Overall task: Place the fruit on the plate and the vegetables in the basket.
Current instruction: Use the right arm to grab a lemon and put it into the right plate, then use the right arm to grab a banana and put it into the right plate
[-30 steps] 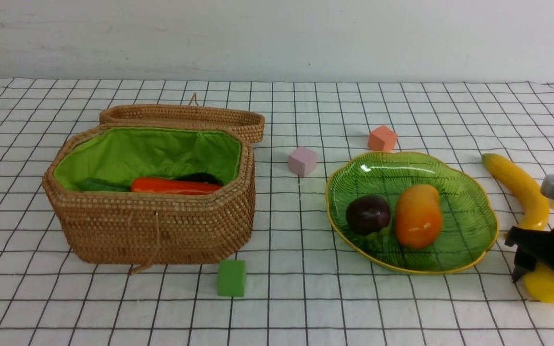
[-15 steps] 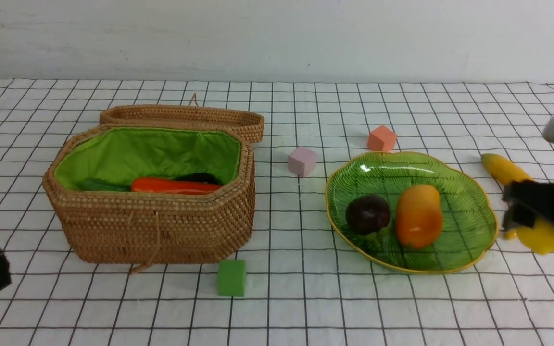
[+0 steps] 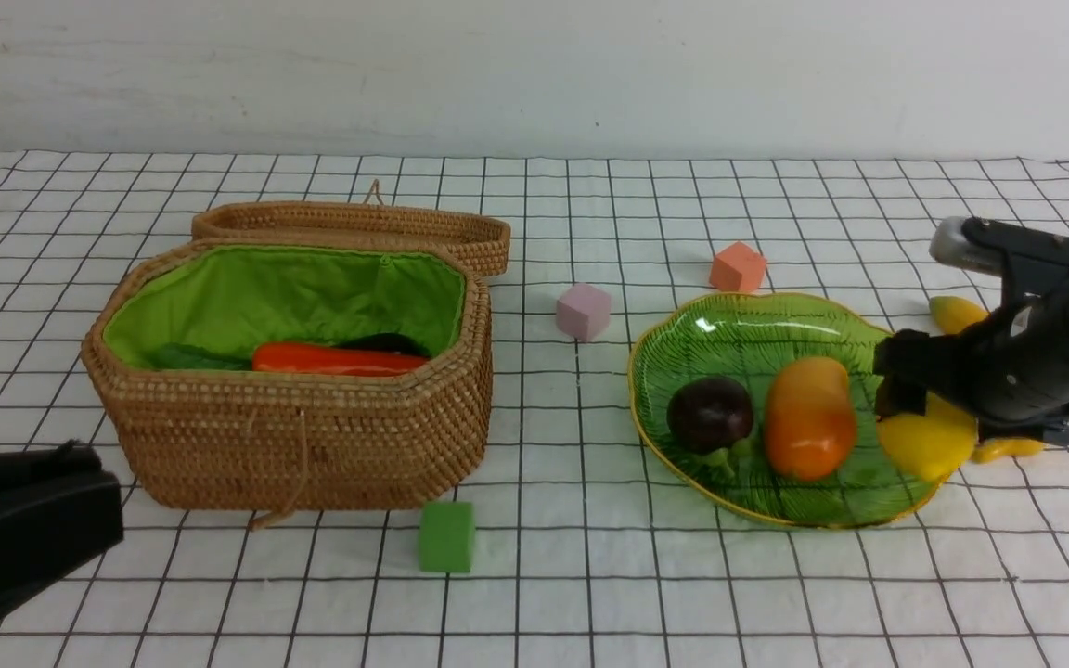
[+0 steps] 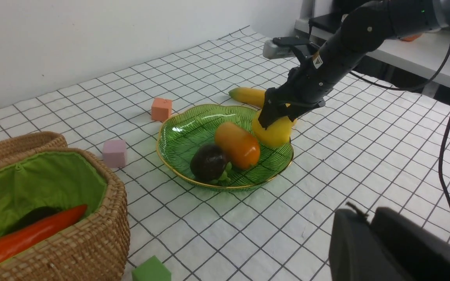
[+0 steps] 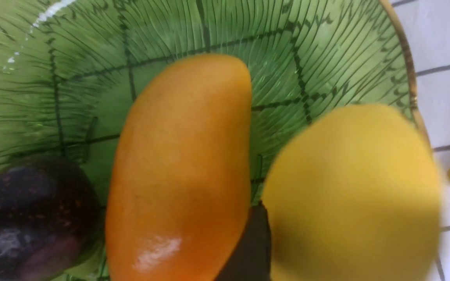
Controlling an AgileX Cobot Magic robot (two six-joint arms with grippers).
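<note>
- Lemon (image 3: 926, 443), yellow and rounded, is at the right edge of the translucent green leaf-veined glass plate (image 3: 776, 325). It overlaps the plate's gold rim, and whether it rests on the glass cannot be told.
- The right gripper (image 3: 906, 394) reaches in from the right, with its black fingers on either side of the lemon. In the right wrist view one finger lies against the fruit and the other shows at the right edge of the picture (the lemon is blurred there while the plate is sharp). The jaws are spread to the lemon's width and hold it.
- On the plate, the orange-yellow oval mango (image 3: 808, 417) lies beside the round dark purple mangosteen (image 3: 709, 415), close together.
- The long yellow banana (image 3: 954, 314) lies on the checked white cloth (image 3: 590, 575) just right of the plate, mostly hidden behind the right arm.
- The tan woven wicker basket (image 3: 312, 436) stands well to the left, with its woven lid (image 3: 358, 223) folded back. Inside on the green lining are the red pepper (image 3: 340, 359) and, behind it, the dark eggplant (image 3: 386, 342).
- The left gripper (image 3: 98, 506) hovers high at the near left, with its fingers together and holding nothing.
- Three foam cubes sit on the cloth: a green cube (image 3: 447, 536) before the basket, a lilac cube (image 3: 583, 311) between the basket and the plate, and a salmon cube (image 3: 737, 267) behind the plate.
</note>
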